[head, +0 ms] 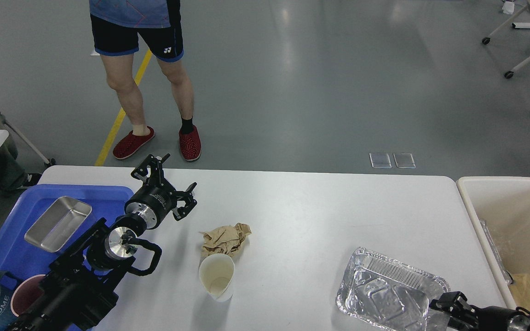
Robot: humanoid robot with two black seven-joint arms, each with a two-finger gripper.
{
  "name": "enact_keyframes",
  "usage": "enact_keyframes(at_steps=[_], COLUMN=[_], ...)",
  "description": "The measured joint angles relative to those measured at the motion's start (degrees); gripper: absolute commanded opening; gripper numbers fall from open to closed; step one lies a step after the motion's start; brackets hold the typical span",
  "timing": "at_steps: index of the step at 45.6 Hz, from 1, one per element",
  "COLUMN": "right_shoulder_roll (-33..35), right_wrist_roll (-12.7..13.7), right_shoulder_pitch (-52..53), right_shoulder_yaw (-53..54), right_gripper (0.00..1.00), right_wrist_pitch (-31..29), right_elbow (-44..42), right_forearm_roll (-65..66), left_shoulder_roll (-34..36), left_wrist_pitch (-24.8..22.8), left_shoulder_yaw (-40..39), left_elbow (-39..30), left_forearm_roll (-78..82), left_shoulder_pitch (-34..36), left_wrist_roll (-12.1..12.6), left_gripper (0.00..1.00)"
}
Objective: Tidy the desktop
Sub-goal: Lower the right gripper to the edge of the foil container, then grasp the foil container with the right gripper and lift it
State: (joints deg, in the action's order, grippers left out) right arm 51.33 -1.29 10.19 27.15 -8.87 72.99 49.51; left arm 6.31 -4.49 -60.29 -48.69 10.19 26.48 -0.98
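My left gripper (169, 184) hovers with jaws apart over the large white rectangular surface (302, 211), beside the blue plastic tray (12, 248). My right gripper (449, 309) touches the crinkled aluminium foil pan (387, 289); I cannot tell its jaws' state.

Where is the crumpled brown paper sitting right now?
In the head view, the crumpled brown paper lies left of centre on the white desktop, just behind the white paper cup.
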Motion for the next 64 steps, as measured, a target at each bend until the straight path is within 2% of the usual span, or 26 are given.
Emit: enact_keyframes(at_steps=[1,22,31,38,43,50,57,64], right_shoulder_roll=[-0.03,-0.94,-1.02,-1.25,-2.94,-7.04,-11.45,-16.05], right_wrist_roll=[-0.07,-0.23,-1.48,-1.27,0.62,5.46,10.48,12.65], right_shoulder_pitch=[0.01,1.86,8.47,15.49,20.37,26.73,35.4,42.24], right_shoulder_yaw=[0.0,0.99,1.02,0.88,0.27,-2.39,-11.54,-18.83], right_gripper=[0.0,0.0,0.0,0.0,0.0,0.0,0.0,0.0], right_wrist_pitch=[0.0,-0.04,-2.35,-5.0,-6.72,-9.16,-9.48,-9.49], right_elbow=[0.0,0.21,0.31,0.29,-0.95,-4.03,-7.37,-9.07], right_forearm_roll=[0.11,2.08,2.45,2.53,2.27,0.23,-8.24,-15.15], left_shoulder_roll=[0.03,0.27,0.28,-0.17,-0.31,0.12,0.83,1.43], left_wrist_pitch=[0.0,-0.03,-0.03,0.43,0.59,0.69,0.7,0.71], left_shoulder_yaw=[0.0,0.0,0.0,0.0,0.0,-0.03,-0.08,-0.09], left_elbow=[0.0,0.26,0.25,0.04,0.01,-0.04,-0.12,-0.12], left_forearm_roll=[0.0,0.0,0.0,0.0,0.0,0.04,0.03,0.0], left_shoulder_pitch=[0.0,-0.8,-0.76,-1.74,-2.95,-3.1,-2.95,-2.74], left_wrist_roll=[0.0,0.02,0.02,-0.06,-0.14,-0.16,-0.15,-0.02], left_gripper=[0.96,0.96,0.96,0.97,0.96,0.96,0.96,0.96])
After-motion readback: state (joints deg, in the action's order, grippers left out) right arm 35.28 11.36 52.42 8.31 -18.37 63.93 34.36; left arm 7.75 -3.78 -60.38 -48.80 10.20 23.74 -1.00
